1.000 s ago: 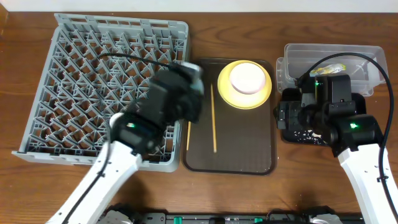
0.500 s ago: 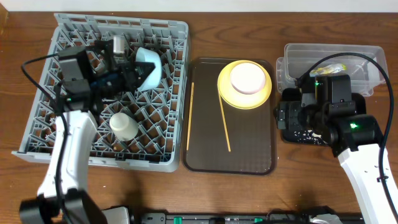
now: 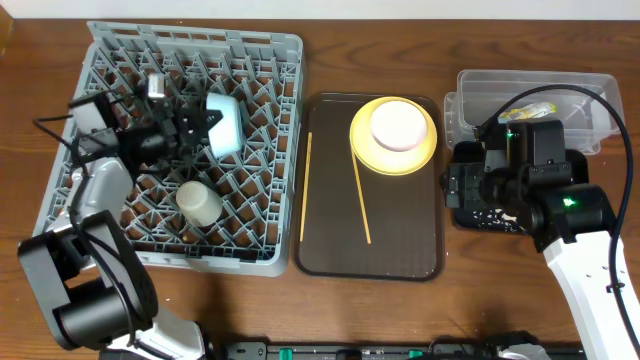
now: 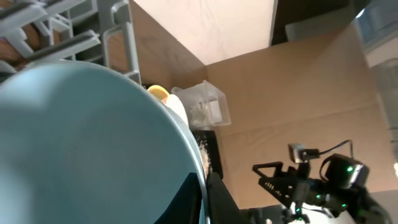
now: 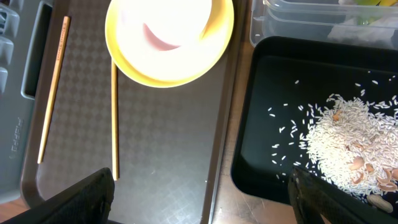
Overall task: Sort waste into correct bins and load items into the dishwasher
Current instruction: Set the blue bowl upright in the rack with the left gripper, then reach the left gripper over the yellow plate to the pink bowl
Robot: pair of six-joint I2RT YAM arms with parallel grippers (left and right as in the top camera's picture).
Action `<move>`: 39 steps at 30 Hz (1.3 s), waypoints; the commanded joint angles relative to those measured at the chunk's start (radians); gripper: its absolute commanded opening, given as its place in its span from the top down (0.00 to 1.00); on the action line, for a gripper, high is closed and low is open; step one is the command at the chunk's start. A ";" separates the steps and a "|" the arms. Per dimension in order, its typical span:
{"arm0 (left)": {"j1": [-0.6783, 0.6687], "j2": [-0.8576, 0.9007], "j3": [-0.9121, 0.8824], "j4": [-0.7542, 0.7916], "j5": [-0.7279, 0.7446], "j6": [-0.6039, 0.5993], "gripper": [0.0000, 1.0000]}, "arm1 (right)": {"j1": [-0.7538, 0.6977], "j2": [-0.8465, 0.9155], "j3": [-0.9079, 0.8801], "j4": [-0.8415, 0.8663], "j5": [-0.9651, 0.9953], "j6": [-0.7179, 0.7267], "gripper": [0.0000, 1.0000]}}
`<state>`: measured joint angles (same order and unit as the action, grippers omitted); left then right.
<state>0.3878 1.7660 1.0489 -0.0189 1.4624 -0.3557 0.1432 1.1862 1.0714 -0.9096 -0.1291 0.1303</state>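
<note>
My left gripper (image 3: 200, 128) is shut on the rim of the light blue bowl (image 3: 224, 124) and holds it tilted over the grey dish rack (image 3: 200, 35). The bowl fills the lower left of the left wrist view (image 4: 81, 143). A white cup (image 3: 200, 202) lies in the rack. The yellow plate (image 3: 368, 150) holds the white bowl (image 3: 398, 124). Two chopsticks (image 3: 306, 185) (image 3: 361, 200) lie beside it. My right gripper (image 5: 205, 199) is open and empty, at the left edge of the black tray (image 5: 273, 93) of rice (image 5: 342, 143). The wrapper (image 3: 535, 108) lies in the clear tub (image 3: 590, 85).
The plate and chopsticks rest on a brown serving tray (image 3: 400, 260) between the rack and the bins. My right arm (image 3: 560, 205) covers most of the black tray in the overhead view. Bare wooden table runs along the front edge.
My left arm has swung from the rack's right edge to its upper left, carrying the blue bowl. One chopstick on the brown tray now lies tilted. The right arm has not moved.
</note>
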 commanded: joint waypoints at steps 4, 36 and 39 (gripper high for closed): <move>0.078 0.030 0.009 0.001 -0.112 -0.005 0.87 | -0.023 -0.010 0.009 -0.005 0.009 0.014 0.13; -0.061 -0.436 0.007 -0.332 -0.865 0.049 0.11 | -0.023 -0.010 0.009 -0.002 0.087 0.082 0.09; -0.240 -0.475 0.007 -0.436 -1.030 0.051 0.10 | -0.023 -0.010 0.009 -0.003 0.088 0.082 0.08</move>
<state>0.2863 1.3243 1.0496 -0.3878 0.6537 -0.3321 0.1429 1.1862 1.0714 -0.9161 -0.0662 0.1864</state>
